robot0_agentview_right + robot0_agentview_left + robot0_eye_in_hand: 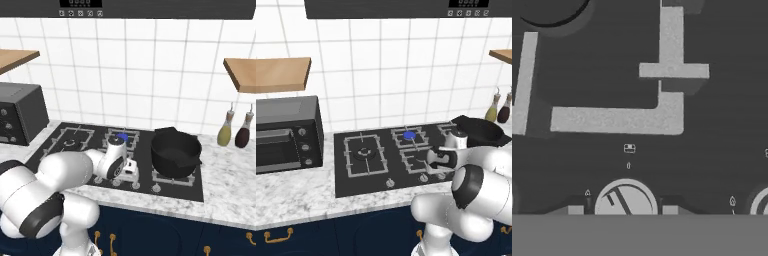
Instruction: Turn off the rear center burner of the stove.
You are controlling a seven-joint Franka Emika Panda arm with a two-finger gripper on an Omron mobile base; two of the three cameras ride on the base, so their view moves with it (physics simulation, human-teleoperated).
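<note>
Two finger tips (pixel 575 210) stand on either side of a round silver knob (pixel 625 199) in the hand view, one on its left and one on its right, so the gripper (pixel 622 210) is spread apart around the knob and not yet pressed on it, as far as I can see. The line on the knob's face is tilted, not straight toward the small mark printed above it.

On the stove (pixel 351 185) the rear center burner (pixel 409 135) sits in the back row, in the middle, and its centre is bright blue, so I judge that it burns. From the right base view the same burner (pixel 121 136) shows just behind the white wrist. A black pot (pixel 175 150) stands on the grate at the right side, well apart from the hand.

The step in hand is, I think, to take the knob and turn it. To do it well, the hand should go a little lower so the pads meet the knob's side evenly, then close firmly. It should rotate about the knob's own centre, without a sideways pull, until the line meets the off mark. I cannot tell from the pictures whether this knob belongs to the rear center burner; the small symbol above it is too small to read.
</note>
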